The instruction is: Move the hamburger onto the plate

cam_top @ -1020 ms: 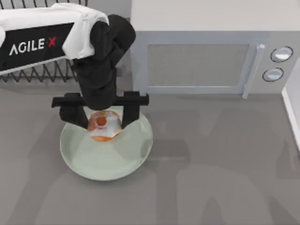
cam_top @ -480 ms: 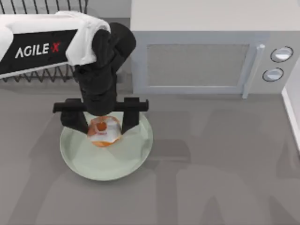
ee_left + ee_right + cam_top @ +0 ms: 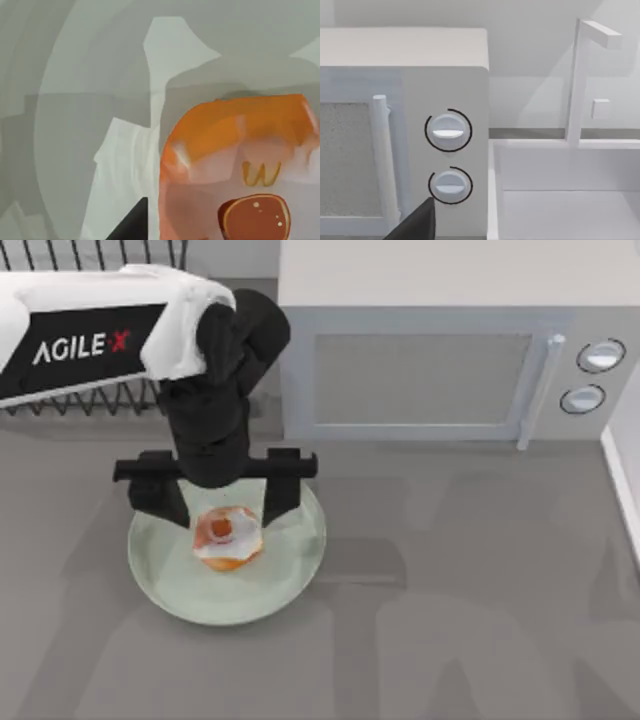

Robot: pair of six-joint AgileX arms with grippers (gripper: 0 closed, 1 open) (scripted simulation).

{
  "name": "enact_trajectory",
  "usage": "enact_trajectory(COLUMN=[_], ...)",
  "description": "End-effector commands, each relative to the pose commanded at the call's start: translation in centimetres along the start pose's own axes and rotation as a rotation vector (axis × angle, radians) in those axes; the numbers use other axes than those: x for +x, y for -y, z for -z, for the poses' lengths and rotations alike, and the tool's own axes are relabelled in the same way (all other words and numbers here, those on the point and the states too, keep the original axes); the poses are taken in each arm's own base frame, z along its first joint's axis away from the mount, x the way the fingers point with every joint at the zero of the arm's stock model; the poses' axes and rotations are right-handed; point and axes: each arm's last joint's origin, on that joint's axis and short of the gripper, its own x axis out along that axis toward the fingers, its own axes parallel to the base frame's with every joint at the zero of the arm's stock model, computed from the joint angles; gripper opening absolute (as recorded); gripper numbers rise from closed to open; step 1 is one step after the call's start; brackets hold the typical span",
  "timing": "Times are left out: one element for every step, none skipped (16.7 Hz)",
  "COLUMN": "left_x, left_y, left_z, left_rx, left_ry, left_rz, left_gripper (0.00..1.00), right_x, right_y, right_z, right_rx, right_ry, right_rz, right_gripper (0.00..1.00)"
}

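My left tool [image 3: 222,495] was over the far part of the plate [image 3: 170,585], its fingers spread wide and apart from the hamburger [image 3: 228,537], which lay on the plate just left of the microwave [image 3: 440,350].

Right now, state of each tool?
Left tool: open above the plate, fingers either side of the hamburger, which lies free on the plate.
Right tool: cannot be told.
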Motion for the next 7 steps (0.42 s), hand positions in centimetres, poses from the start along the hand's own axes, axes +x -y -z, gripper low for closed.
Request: enact_trajectory(left_x=[0.0,0.0,0.0,0.0,0.0,0.0,0.0], left_y=[0.0,0.0,0.0,0.0,0.0,0.0,0.0], left_z=[0.0,0.0,0.0,0.0,0.0,0.0,0.0], left_rx=[0.0,0.0,0.0,0.0,0.0,0.0,0.0], left_ry=[0.0,0.0,0.0,0.0,0.0,0.0,0.0], left_rz=[0.0,0.0,0.0,0.0,0.0,0.0,0.0], left_gripper=[0.98,1.0,1.0,1.0,1.0,1.0,1.0], right_x=[0.0,0.0,0.0,0.0,0.0,0.0,0.0], right_y=[0.0,0.0,0.0,0.0,0.0,0.0,0.0], right_z=[0.0,0.0,0.0,0.0,0.0,0.0,0.0], right_rx=[0.0,0.0,0.0,0.0,0.0,0.0,0.0], right_ry=[0.0,0.0,0.0,0.0,0.0,0.0,0.0], right_rz=[0.0,0.0,0.0,0.0,0.0,0.0,0.0], right_gripper=[1.0,1.0,1.0,1.0,1.0,1.0,1.0])
